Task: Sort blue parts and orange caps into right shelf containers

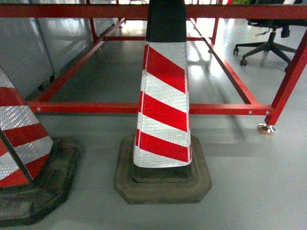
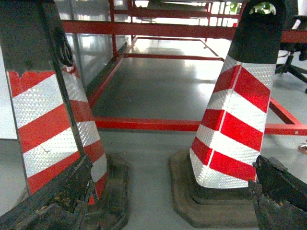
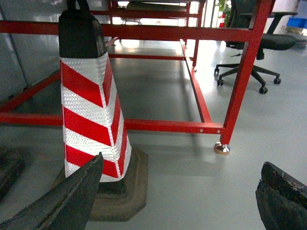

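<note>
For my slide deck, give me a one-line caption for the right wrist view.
Open right claw hovering near a striped traffic cone before a red frame.

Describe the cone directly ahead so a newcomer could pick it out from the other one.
Find the red metal frame across the grey floor. The centre cone stands just before its low rail, whole base visible. Its neighbour, the left cone, is cut off by the head view's edge.
</note>
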You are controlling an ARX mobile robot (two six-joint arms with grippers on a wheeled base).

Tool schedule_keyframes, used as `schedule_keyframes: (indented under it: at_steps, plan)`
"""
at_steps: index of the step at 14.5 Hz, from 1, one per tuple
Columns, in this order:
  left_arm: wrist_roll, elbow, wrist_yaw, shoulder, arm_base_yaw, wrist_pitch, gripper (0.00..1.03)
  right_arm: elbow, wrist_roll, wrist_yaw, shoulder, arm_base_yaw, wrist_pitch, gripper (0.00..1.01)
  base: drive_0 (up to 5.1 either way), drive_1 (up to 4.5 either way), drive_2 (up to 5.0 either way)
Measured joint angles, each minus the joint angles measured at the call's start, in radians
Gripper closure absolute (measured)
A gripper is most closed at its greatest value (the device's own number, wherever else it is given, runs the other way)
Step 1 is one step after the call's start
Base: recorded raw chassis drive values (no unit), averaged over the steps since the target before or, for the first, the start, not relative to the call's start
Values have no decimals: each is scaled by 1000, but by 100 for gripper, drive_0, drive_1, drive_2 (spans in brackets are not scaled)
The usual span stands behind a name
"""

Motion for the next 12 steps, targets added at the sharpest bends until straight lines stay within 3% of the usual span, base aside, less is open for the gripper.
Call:
schedule_keyframes:
  at_steps: [12]
  plan:
    - [10,0,-1,0,0,0,5,0,8,0,0,0,-1,3,0,0,0]
